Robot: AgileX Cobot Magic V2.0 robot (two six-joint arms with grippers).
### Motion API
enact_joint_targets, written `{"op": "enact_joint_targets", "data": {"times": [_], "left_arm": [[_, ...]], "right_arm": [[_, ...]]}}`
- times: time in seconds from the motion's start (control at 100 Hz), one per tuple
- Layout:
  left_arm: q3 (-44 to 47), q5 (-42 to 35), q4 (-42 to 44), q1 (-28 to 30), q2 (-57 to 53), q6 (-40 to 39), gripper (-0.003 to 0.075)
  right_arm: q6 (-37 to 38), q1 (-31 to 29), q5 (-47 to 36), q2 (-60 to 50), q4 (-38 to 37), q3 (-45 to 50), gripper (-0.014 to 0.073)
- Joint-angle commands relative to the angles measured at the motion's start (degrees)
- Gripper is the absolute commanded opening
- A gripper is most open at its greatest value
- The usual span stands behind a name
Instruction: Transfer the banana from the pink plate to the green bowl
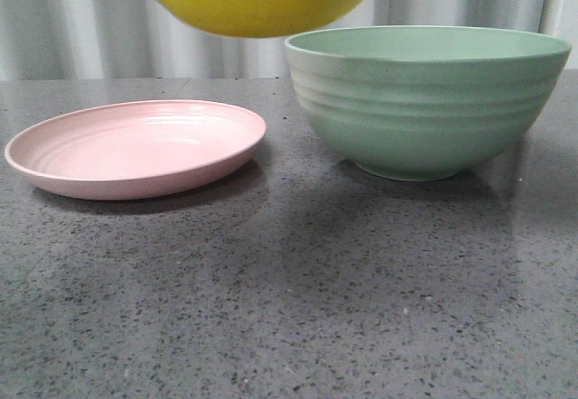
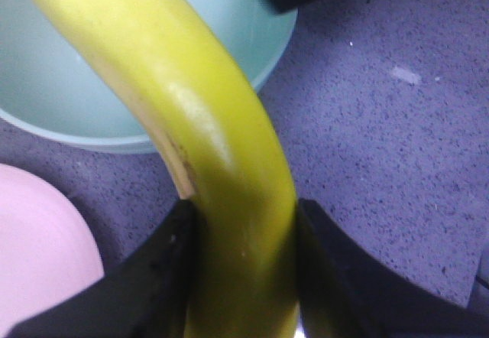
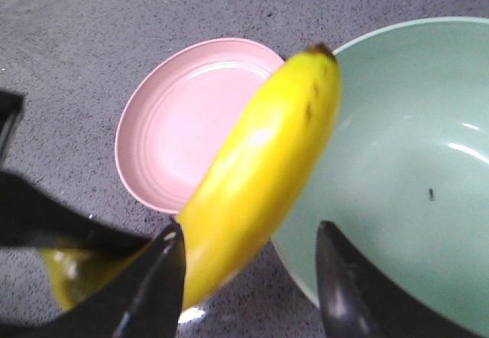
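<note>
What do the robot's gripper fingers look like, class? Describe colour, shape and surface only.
The left gripper has matte black fingers that broaden toward the base, with smooth faces. The right gripper has glossy black fingers, curved and tapering to rounded tips. No cables or markings show.

A grey speckled stone-like counter (image 1: 298, 309) fills the lower two thirds of the front view, its matte surface flecked with dark and pale grains and crossed by soft shadows. Behind it, across the top of the frame, hangs a pale grey-white pleated curtain (image 1: 81, 29) with vertical folds. In the left wrist view, a small pale mark (image 2: 405, 75) sits on the counter at upper right.
</note>
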Motion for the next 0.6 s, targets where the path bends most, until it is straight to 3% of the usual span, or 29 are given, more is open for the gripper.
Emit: {"op": "enact_joint_targets", "data": {"times": [0.0, 0.14, 0.59], "left_arm": [[-2.05, -1.75, -1.96, -0.5, -1.95, 0.02, -0.0019], [-2.05, -1.07, -2.85, -0.5, -1.95, 0.02, -0.0019], [-2.05, 0.95, -4.37, -0.5, -1.95, 0.02, -0.0019]], "right_arm": [[-0.62, 0.08, -5.06, 1.83, 2.63, -2.49, 0.0316], [-0.62, 0.2, -6.75, 4.93, 6.05, -2.49, 0.0316], [-0.62, 0.3, -8.26, 9.06, 6.44, -2.49, 0.0316]]}}
